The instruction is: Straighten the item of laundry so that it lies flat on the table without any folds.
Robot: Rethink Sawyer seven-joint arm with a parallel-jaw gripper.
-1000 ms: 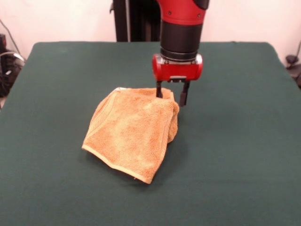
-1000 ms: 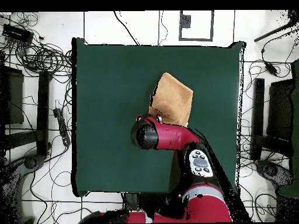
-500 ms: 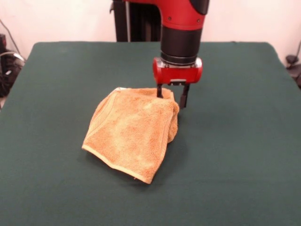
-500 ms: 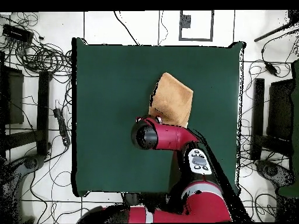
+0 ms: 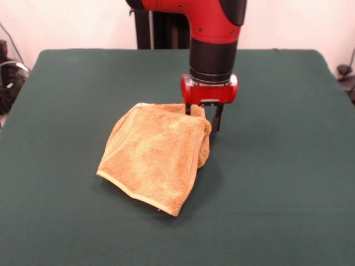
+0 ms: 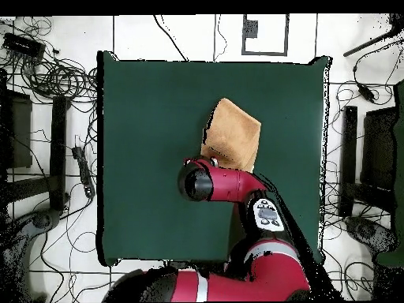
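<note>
The golden-orange towel (image 5: 154,154) lies folded over and bunched on the green table (image 5: 277,183), a little left of the middle. Its woven band runs along the left side. My gripper (image 5: 203,115) hangs straight down at the towel's far right corner. It is open: one finger (image 5: 188,109) stands behind the towel's top edge, the other finger (image 5: 217,118) just right of the bunched corner. In the overhead view the towel (image 6: 233,132) shows as a tilted square, and the arm's wrist (image 6: 197,181) covers the gripper and the towel's near edge.
The red arm (image 6: 237,185) reaches over the table from the bottom of the overhead view. Cables and stands (image 6: 47,75) lie on the floor round the table. The robot's dark pedestal (image 5: 161,25) stands beyond the far edge.
The gripper has come down a little at the towel's far right corner, its fingers still apart. The towel has not moved.
</note>
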